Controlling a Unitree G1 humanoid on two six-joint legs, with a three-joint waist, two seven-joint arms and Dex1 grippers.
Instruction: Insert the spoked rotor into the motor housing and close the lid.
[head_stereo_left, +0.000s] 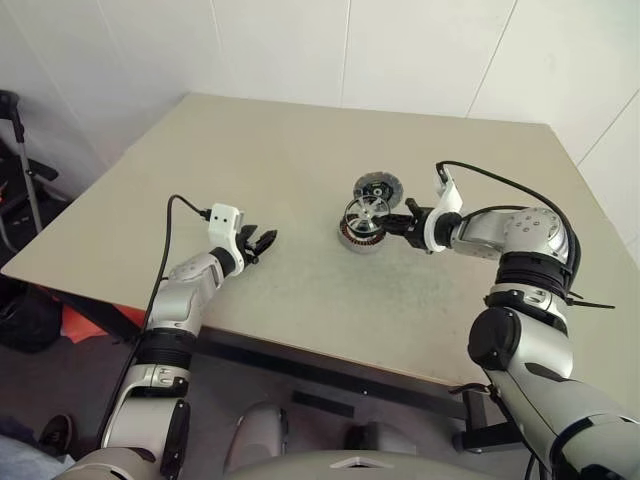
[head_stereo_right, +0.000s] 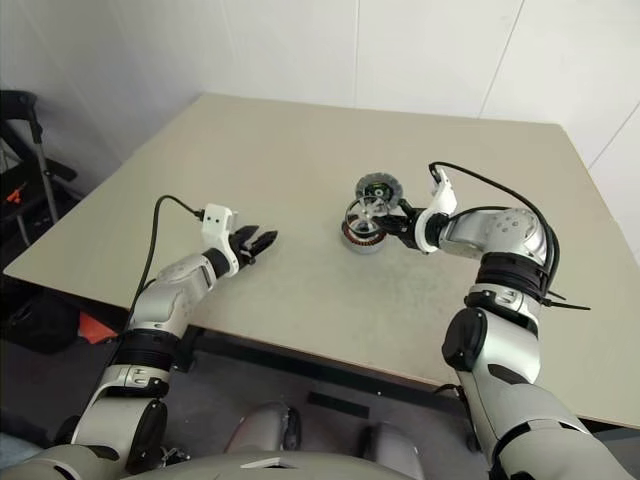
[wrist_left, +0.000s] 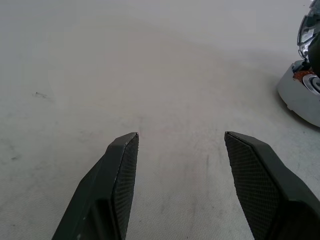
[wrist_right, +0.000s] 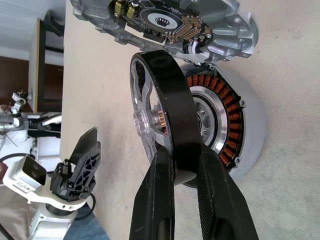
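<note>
Left pincer (head_stereo_left: 262, 241) hovers low over the near-left part of the bench (head_stereo_left: 250, 150), fingers partly open with nothing between them. In the left wrist view its two ribbed pads (wrist_left: 120, 175) frame bare bench surface, and the silver wall of the motor housing (wrist_left: 300, 97) shows at the edge, well apart from them.

Farther in, right of centre, the right pincer (wrist_right: 182, 165) points toward the left across the bench. Its fingers are narrow, clamped on the dark rim of the spoked rotor (wrist_right: 162, 110). The rotor stands on edge, tilted, its silvery spoked face turned away from the housing, its lower rim held just at the housing's mouth. It is not seated inside; whether the rim touches the housing cannot be told.

The motor housing (head_stereo_left: 358, 237) sits on the bench directly under and behind the rotor, copper windings visible in a ring inside its opening.

Just beyond the housing lies the lid (head_stereo_left: 377, 186), inner face up, showing a dark round centre with small marks; its edge is close against the housing's far side.
</note>
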